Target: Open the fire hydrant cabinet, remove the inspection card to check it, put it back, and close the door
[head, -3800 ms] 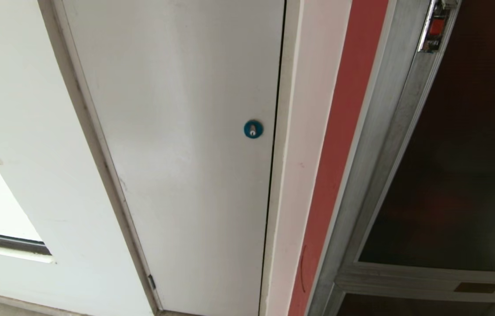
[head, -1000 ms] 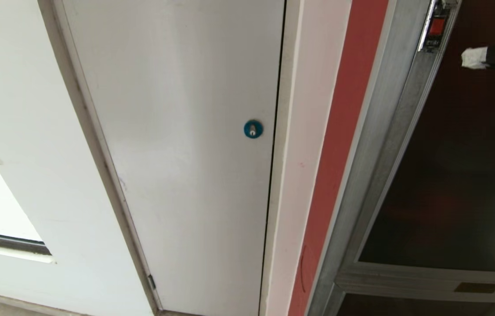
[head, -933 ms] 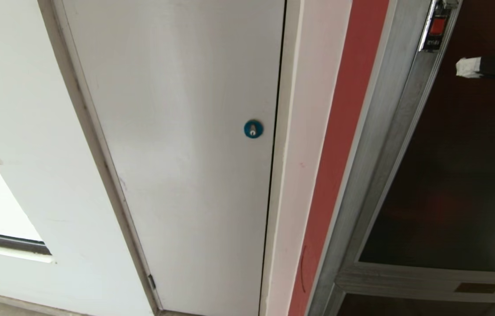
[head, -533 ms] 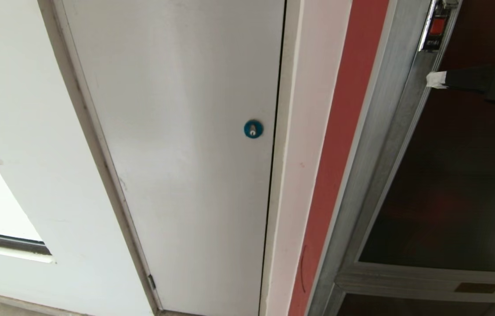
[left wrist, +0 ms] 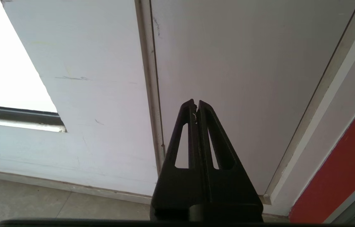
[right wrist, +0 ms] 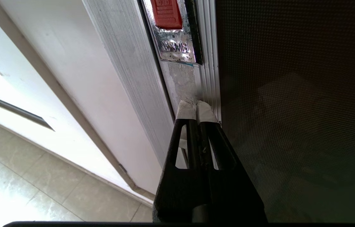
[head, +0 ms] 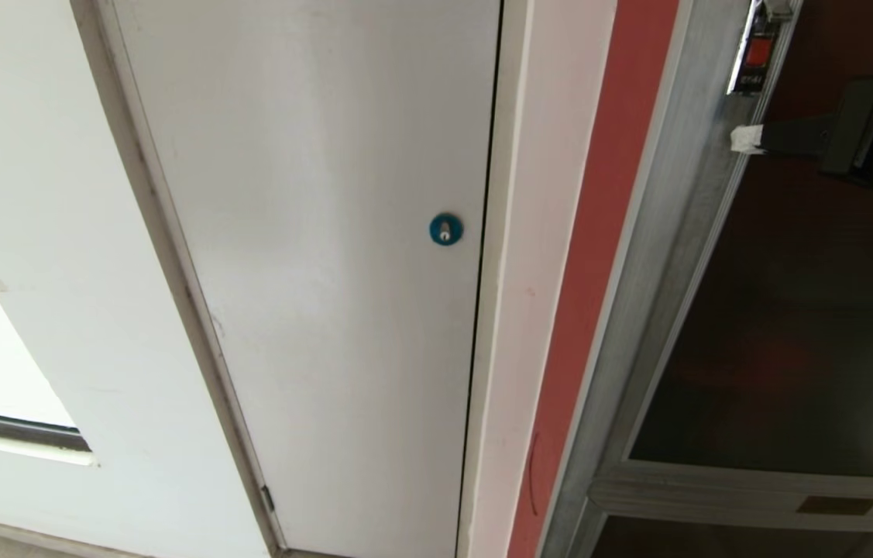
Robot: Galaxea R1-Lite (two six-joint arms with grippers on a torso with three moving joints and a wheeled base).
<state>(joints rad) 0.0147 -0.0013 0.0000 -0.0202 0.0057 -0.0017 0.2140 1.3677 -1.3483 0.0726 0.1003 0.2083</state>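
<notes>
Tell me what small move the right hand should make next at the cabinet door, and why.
Probably ease the shut right hand up onto the red latch and press it. Its white tips sit on the silver frame of the door, just short of the latch, and the door looks shut. The left hand is parked by the white door.

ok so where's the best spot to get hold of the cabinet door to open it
Probably the red latch set in the door frame's silver edge strip, approached straight on from the front. The glass panel is flat with nothing to pinch; the right gripper, shut, is already at that strip just below the latch.
</notes>
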